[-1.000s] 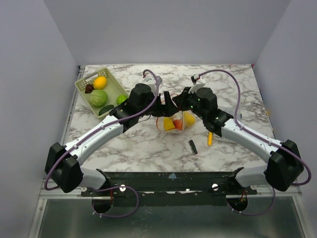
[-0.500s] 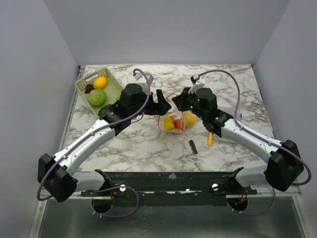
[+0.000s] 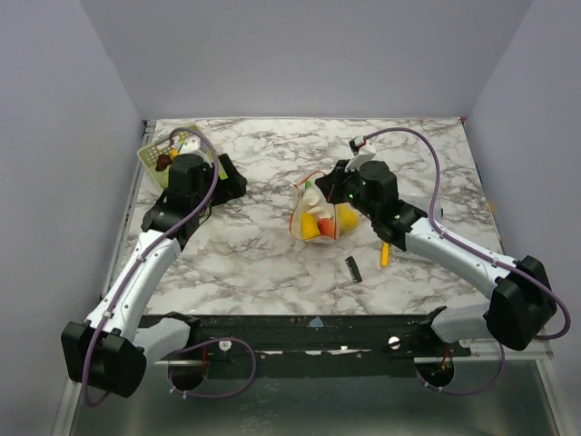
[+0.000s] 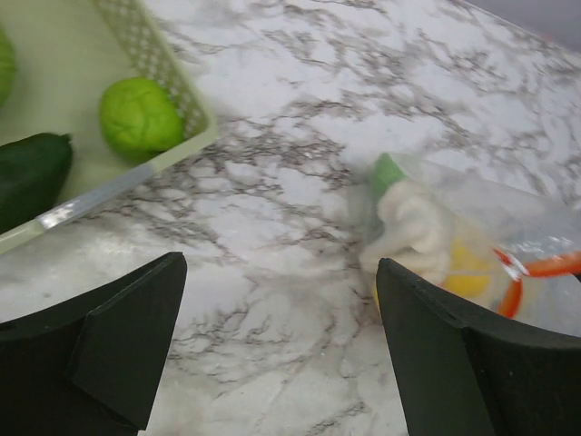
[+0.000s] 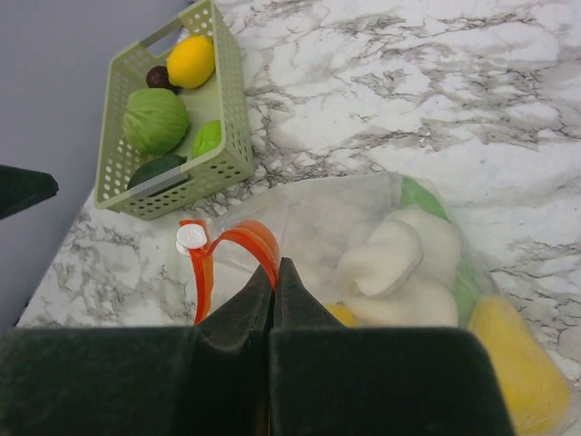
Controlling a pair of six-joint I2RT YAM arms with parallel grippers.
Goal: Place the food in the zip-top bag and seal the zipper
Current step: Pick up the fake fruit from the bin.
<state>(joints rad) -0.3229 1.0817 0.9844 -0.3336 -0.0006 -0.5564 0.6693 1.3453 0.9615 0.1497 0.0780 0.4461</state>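
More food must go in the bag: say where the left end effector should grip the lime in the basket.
Grip the lime across its round middle, coming straight down: it sits in the basket's corner, walls on two sides, cucumber close by, so side approaches look blocked.

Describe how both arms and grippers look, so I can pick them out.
Both the left arm and right arm have white link shells between bulky black joint housings, each with a looping purple cable. The left gripper and right gripper have plain matte black, wedge-shaped fingers.
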